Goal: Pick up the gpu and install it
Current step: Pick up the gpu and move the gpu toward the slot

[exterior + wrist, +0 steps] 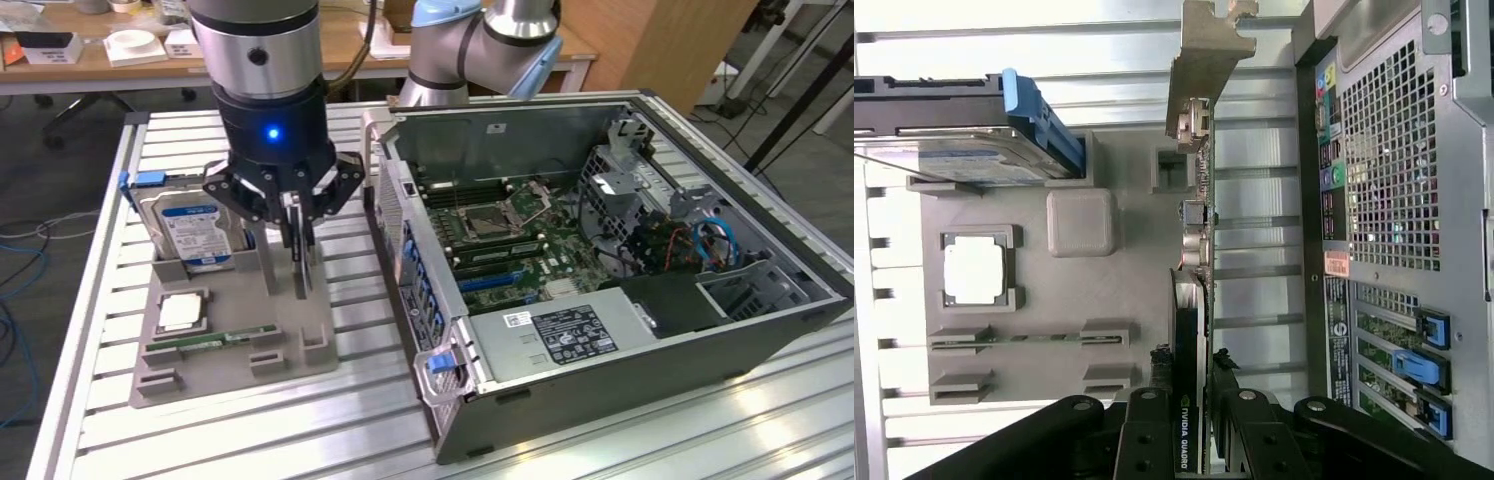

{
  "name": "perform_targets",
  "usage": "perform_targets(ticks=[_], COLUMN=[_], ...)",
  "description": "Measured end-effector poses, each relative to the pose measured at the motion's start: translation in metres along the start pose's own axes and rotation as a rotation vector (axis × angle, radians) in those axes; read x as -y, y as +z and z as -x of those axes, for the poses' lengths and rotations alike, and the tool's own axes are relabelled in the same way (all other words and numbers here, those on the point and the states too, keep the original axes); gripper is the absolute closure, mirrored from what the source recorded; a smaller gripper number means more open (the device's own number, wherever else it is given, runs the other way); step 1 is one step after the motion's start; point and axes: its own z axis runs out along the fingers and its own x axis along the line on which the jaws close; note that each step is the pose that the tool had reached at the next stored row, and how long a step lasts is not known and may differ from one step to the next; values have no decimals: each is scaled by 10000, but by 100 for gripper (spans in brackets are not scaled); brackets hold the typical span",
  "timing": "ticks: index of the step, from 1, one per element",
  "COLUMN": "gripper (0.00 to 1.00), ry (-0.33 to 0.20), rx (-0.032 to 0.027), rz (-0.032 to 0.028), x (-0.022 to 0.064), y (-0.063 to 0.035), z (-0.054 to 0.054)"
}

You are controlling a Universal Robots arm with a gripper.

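Claw on upright gpu above grey tray, beside open computer case.

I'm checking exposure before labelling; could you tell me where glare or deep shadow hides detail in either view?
Exterior view: glare streaks the table slats beside the computer case, whose interior is dimmer. Wrist view: the chip in the grey tray is washed out white; the gpu edge reads dark.
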Motion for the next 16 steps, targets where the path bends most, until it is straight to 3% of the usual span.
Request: perform_targets(ticks=[16], gripper=[74], ry=[-1], rx=[0], rz=[1], x=[-5], y=[-92], z=[2])
